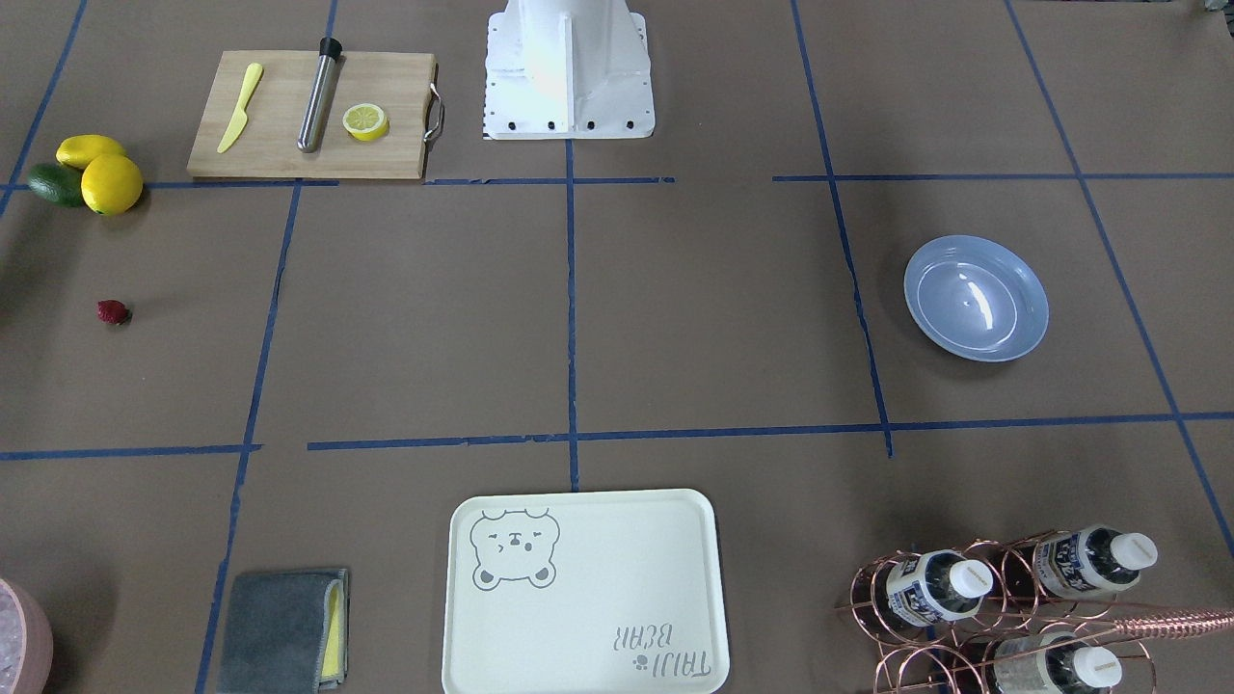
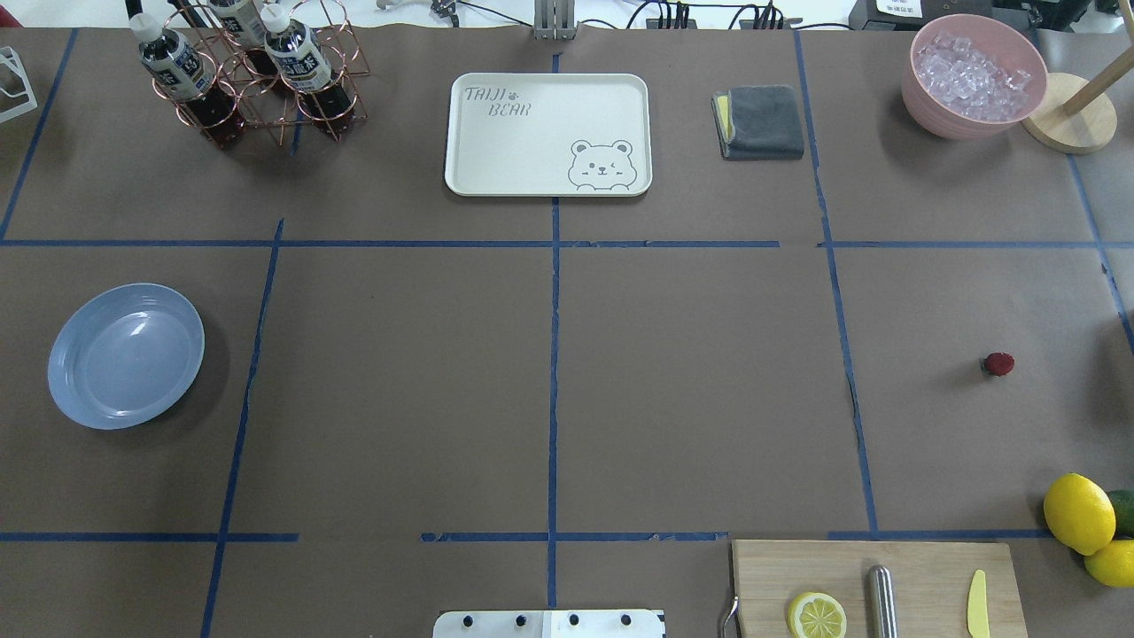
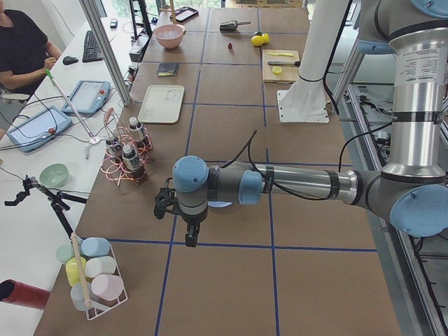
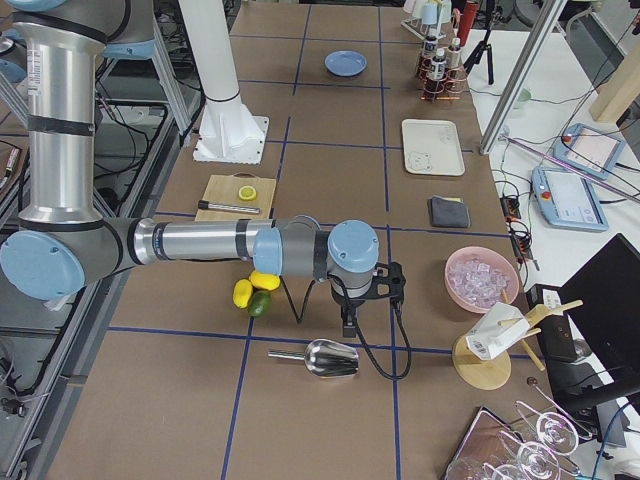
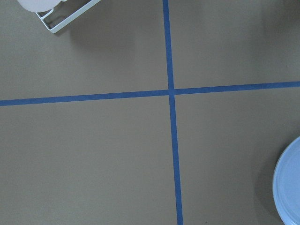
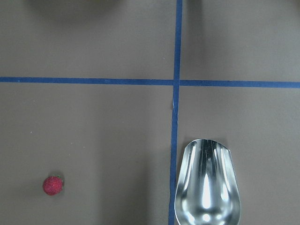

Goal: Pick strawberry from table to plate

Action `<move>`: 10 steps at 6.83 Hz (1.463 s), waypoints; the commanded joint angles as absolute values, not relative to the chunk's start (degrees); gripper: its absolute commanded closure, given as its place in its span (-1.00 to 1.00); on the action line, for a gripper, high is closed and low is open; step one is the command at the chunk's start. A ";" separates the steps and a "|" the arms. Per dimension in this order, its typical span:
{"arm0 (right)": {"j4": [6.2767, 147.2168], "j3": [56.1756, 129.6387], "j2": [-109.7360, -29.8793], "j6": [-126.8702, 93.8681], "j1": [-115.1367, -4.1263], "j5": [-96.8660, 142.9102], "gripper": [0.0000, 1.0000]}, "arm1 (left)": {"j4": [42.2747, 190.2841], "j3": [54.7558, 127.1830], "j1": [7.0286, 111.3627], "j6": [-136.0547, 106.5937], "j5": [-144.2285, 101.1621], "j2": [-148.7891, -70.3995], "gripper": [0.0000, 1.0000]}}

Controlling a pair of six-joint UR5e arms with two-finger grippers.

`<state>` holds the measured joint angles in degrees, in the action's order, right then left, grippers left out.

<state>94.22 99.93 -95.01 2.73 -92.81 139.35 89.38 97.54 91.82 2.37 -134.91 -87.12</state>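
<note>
The strawberry (image 1: 113, 311) (image 2: 998, 364) (image 6: 52, 185), small and dark red, lies alone on the brown-paper table (image 2: 399, 372) on the robot's right side. The light-blue plate (image 1: 976, 298) (image 2: 126, 355) sits with nothing on it on the far opposite side; its rim (image 5: 289, 187) shows at the lower right of the left wrist view. My left gripper (image 3: 189, 234) hangs beyond the plate's end of the table, my right gripper (image 4: 347, 322) near the lemons, and each shows only in a side view. I cannot tell whether either is open or shut.
A cutting board (image 1: 308, 116) carries a lemon half, a yellow knife and a steel rod. Lemons and a lime (image 1: 92, 173) lie near the strawberry, and a steel scoop (image 6: 206, 187) lies beside it. A bear tray (image 2: 547, 133), cloth (image 2: 760, 121), bottle rack (image 2: 248, 71) and ice bowl (image 2: 974, 75) line the far edge.
</note>
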 commanded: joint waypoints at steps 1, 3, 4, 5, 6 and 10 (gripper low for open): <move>94.22 100.19 -95.01 2.73 -92.81 139.22 -1.00 | 89.38 97.82 91.85 2.37 -134.91 -87.27 -1.00; 94.13 100.46 -94.66 2.55 -92.81 139.22 -1.00 | 90.00 98.08 91.85 1.33 -134.82 -87.10 -1.00; 94.13 100.81 -94.57 2.55 -92.81 139.31 -1.00 | 91.22 98.00 90.89 -2.95 -134.91 -87.27 -1.00; 94.13 100.98 -94.31 2.55 -92.81 139.31 -1.00 | 96.28 98.09 87.75 -8.30 -135.17 -86.75 -1.00; 94.13 100.99 -93.96 2.55 -92.81 139.39 -1.00 | 100.85 98.09 83.71 -15.40 -135.18 -86.49 -1.00; 94.13 102.04 -93.87 2.55 -92.81 139.66 -1.00 | 134.18 96.78 70.36 -39.79 -134.65 -74.82 -1.00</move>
<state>94.17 101.76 -93.88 2.51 -92.81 139.60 121.47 97.58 75.58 -28.35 -135.01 -78.21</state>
